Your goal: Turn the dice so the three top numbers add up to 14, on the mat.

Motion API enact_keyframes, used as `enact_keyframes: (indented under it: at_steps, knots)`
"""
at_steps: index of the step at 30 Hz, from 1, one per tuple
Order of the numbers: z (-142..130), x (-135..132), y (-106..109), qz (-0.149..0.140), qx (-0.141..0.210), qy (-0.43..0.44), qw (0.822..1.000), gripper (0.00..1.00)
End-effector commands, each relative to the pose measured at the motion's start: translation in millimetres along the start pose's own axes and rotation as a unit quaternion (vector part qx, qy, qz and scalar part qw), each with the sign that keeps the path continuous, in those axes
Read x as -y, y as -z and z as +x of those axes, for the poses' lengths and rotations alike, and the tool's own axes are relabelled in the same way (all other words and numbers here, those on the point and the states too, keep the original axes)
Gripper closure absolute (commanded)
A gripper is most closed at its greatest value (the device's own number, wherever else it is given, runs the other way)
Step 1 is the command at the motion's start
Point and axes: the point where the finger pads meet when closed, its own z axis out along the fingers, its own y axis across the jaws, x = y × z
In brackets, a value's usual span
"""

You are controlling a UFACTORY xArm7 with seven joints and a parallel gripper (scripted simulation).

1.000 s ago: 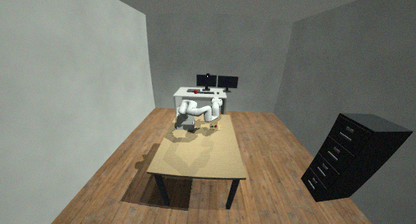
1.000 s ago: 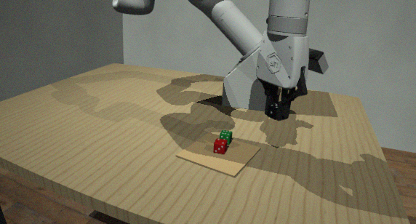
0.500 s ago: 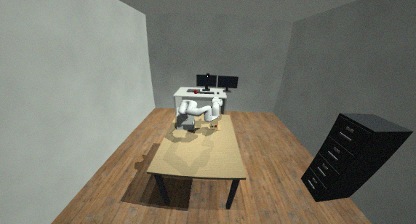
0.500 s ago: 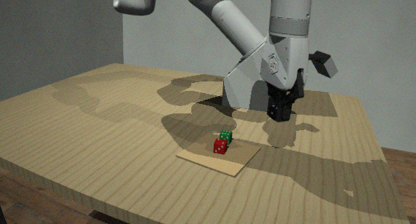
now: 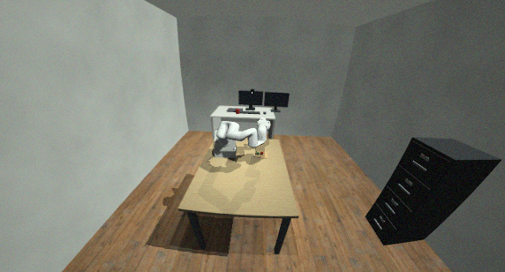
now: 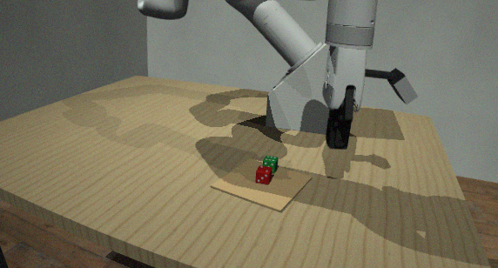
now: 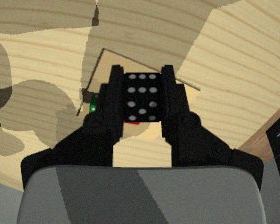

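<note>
In the top view, the wooden table [image 5: 247, 195] [image 6: 144, 170] [image 7: 231, 55] extends beneath and around the fingers, supported by dark legs. Beyond the fingers stands a white desk [image 5: 218, 112] carrying two dark monitors [image 5: 250, 97] and a red item [image 5: 237, 111]. Right of the fingers is a black filing cabinet [image 5: 434, 186] with four drawers. Plank flooring [image 5: 146, 200] surrounds the table; plain grey walls [image 5: 265, 54] [image 6: 209, 44] enclose the room. Irregular shadows cross the lit tabletop.
</note>
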Motion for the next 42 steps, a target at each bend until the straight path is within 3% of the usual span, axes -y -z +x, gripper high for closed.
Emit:
enact_keyframes:
  at_steps: [1,12,15,16,20,29,30,33,35,37,42]
  knots:
    - [3,-3,1,-0.003,0.0,-0.087,0.996,0.79]
    - [6,-8,-1,-0.003,0.0,-0.241,0.971,0.79]
    - [6,-8,-1,-0.003,0.0,-0.249,0.968,0.79]
    - [7,-10,-1,-0.003,0.0,-0.293,0.956,0.79]
    - [7,-11,-2,-0.003,-0.001,-0.335,0.942,0.79]
    - [9,-16,-3,-0.005,-0.001,-0.451,0.893,0.79]
    - [10,-17,-3,-0.005,-0.002,-0.476,0.88,0.79]
    - [10,-17,-3,-0.005,-0.002,-0.485,0.875,0.79]
    - [10,-20,-3,-0.006,-0.002,-0.531,0.847,0.79]
    - [11,-20,-3,-0.007,-0.003,-0.544,0.839,0.79]
    - [11,-24,-3,-0.009,-0.004,-0.611,0.792,0.79]
